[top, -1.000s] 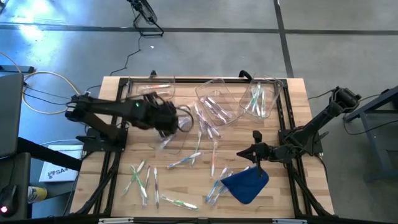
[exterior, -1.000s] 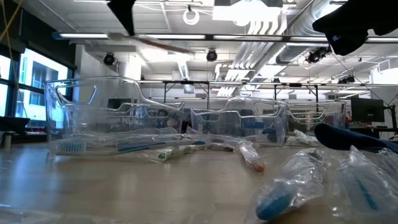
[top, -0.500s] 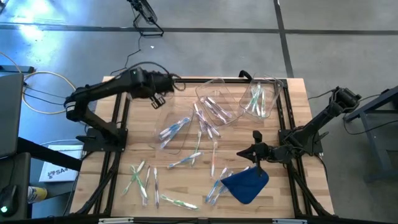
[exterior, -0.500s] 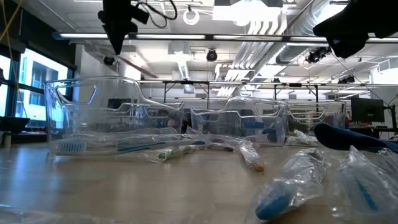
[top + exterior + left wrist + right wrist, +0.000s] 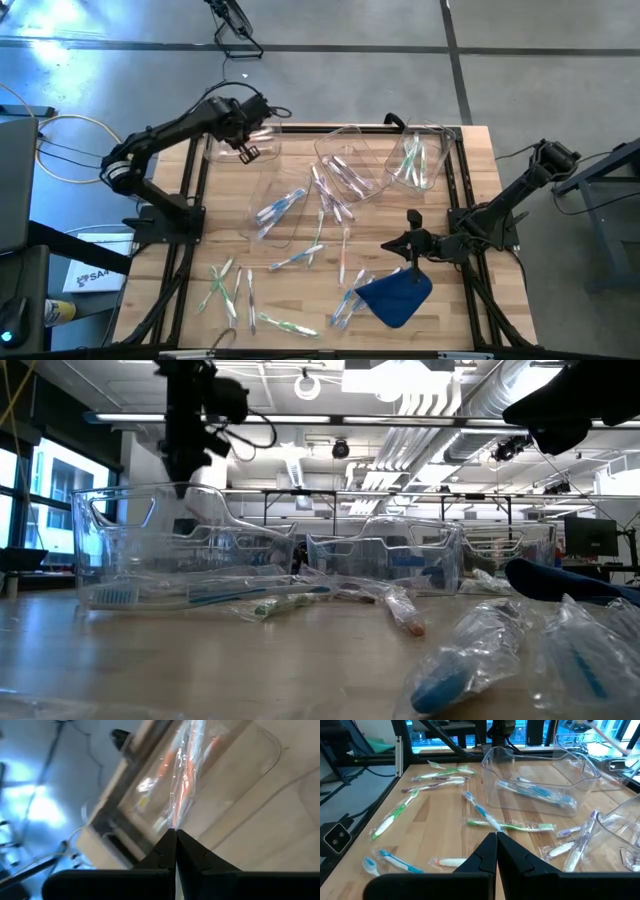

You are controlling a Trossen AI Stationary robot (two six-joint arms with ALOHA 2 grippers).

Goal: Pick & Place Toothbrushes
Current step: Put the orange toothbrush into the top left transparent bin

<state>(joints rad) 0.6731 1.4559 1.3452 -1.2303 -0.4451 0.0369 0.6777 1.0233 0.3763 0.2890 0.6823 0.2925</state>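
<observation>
Your left claw (image 5: 248,152), pinched shut on a wrapped toothbrush, hangs over the upper-left bin (image 5: 240,138) holding an orange-accented toothbrush (image 5: 181,767). Centre bin (image 5: 283,205) holds blue ones (image 5: 279,207); the two top bins (image 5: 385,160) hold more, the rest (image 5: 228,290) scattered on the worktop (image 5: 480,160). Right claw (image 5: 411,244) closed, empty, lower right.

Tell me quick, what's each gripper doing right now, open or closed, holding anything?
Left gripper: closed on a wrapped toothbrush, above the far-left bin.
Right gripper: closed, holding nothing.

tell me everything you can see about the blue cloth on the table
The blue cloth is a dark blue, soft-looking fabric lying crumpled in a rounded heap near the table's front edge, on the right arm's side. It rests on the wood beside wrapped toothbrushes, just in front of the right gripper, whose jaws are shut.
</observation>
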